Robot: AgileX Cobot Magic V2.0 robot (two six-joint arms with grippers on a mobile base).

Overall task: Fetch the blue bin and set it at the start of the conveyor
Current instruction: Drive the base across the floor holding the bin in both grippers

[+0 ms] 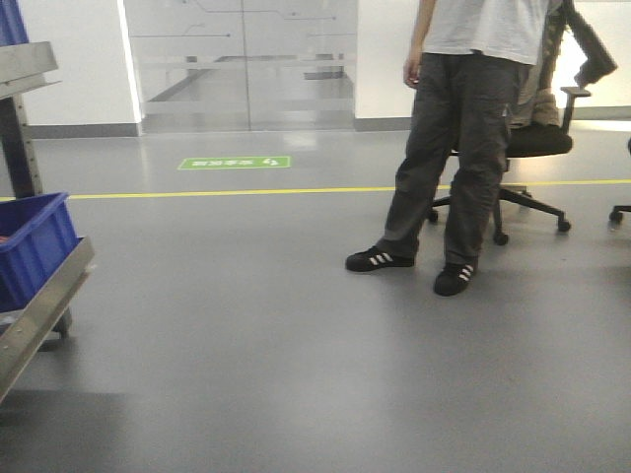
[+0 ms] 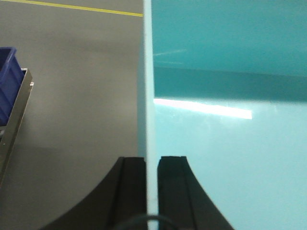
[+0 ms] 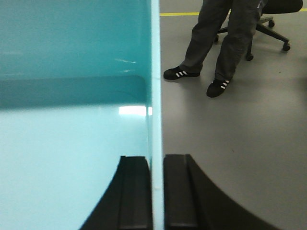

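The blue bin, a pale aqua tub, fills the right of the left wrist view (image 2: pixel 225 96) and the left of the right wrist view (image 3: pixel 72 96). It is empty inside. My left gripper (image 2: pixel 151 160) is shut on the bin's left wall, one black finger outside, one inside. My right gripper (image 3: pixel 157 158) is shut on the bin's right wall the same way. The bin hangs above the grey floor between the two grippers. The bin and both grippers are out of the front view. The conveyor start is not in view.
A dark blue crate (image 1: pixel 30 246) sits on a steel shelf (image 1: pixel 44 301) at the left, also in the left wrist view (image 2: pixel 7 81). A person (image 1: pixel 458 148) stands ahead right, by an office chair (image 1: pixel 532 148). A yellow floor line (image 1: pixel 246 192) crosses ahead.
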